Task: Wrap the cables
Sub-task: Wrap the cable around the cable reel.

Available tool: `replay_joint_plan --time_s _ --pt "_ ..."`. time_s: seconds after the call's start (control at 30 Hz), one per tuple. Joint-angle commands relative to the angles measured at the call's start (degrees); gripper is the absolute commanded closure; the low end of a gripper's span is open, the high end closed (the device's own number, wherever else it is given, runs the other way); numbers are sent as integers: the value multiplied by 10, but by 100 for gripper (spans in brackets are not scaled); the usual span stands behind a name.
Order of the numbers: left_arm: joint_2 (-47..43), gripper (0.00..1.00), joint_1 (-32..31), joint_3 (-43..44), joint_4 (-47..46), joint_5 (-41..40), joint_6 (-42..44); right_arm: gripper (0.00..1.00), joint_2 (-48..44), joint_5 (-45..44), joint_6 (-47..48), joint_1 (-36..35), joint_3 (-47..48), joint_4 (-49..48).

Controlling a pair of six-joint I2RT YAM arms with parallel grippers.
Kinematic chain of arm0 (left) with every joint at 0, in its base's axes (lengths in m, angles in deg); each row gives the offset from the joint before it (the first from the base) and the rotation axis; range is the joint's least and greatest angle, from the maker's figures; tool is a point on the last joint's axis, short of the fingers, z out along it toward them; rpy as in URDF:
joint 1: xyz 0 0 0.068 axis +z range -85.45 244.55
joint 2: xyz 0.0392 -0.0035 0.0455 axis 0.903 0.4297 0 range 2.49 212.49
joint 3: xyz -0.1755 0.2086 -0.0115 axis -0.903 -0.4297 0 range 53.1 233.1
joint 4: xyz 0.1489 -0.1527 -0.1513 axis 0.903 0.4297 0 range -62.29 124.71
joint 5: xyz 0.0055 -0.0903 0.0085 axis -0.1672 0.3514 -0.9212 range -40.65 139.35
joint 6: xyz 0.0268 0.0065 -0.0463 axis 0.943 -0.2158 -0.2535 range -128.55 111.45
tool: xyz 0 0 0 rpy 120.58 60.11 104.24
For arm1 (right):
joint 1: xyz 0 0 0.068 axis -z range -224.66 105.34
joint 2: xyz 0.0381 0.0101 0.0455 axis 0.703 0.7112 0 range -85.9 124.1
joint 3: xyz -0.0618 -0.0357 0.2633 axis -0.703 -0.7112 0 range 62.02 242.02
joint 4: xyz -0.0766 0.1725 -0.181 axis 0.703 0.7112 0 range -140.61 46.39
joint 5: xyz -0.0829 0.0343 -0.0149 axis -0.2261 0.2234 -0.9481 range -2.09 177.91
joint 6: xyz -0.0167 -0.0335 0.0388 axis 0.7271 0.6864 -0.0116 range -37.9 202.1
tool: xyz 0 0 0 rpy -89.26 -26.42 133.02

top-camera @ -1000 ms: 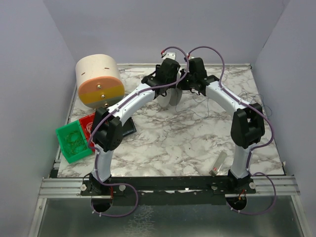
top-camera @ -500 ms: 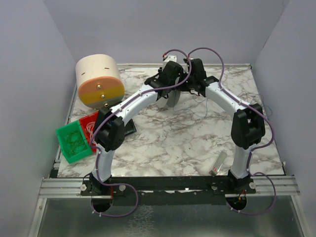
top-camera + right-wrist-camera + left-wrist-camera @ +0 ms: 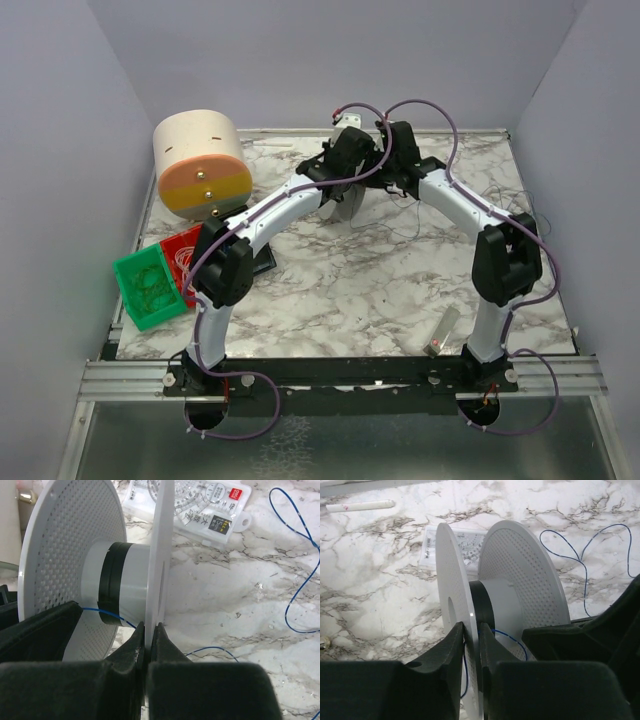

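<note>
A white perforated spool (image 3: 343,201) with a black-taped hub stands on edge at the back middle of the table. My left gripper (image 3: 471,645) is shut on one flange of the spool (image 3: 520,570). My right gripper (image 3: 149,630) is shut on the other flange of the spool (image 3: 70,545). The cable (image 3: 300,595) is a very thin blue-grey wire. It runs from the hub out over the marble in loose loops. It also shows in the left wrist view (image 3: 580,560) and faintly in the top view (image 3: 425,215), right of the spool.
A beige drum (image 3: 200,165) with an orange and yellow face lies at the back left. A green bin (image 3: 148,288) and a red bin (image 3: 178,255) sit at the left edge. A clear packet of rulers (image 3: 200,510) lies behind the spool. A small tube (image 3: 444,328) lies front right.
Both grippers and the spool have shifted slightly to the right and nearer the front. The left has closed and the right stays shut on the spool's flanges.
</note>
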Motion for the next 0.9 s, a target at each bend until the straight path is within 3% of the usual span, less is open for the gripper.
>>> replay_joint_plan --time_s 0.0,0.13,0.37,0.5,0.73,0.87 --pt "20 89 15 -29 33 -61 30 100 -62 51 -22 1 3 -23" --pt "27 100 19 -36 34 -64 30 100 -71 76 -26 1 -4 -31" --pt "30 100 31 -40 31 -38 40 100 -84 123 9 1 -24 -61" --pt "28 100 58 -57 11 43 53 98 -95 159 50 1 -59 -99" --pt "13 100 120 -115 -48 255 72 71 -117 233 99 2 -98 -150" --pt "-3 100 137 -135 -72 347 95 61 -129 262 110 2 -105 -162"
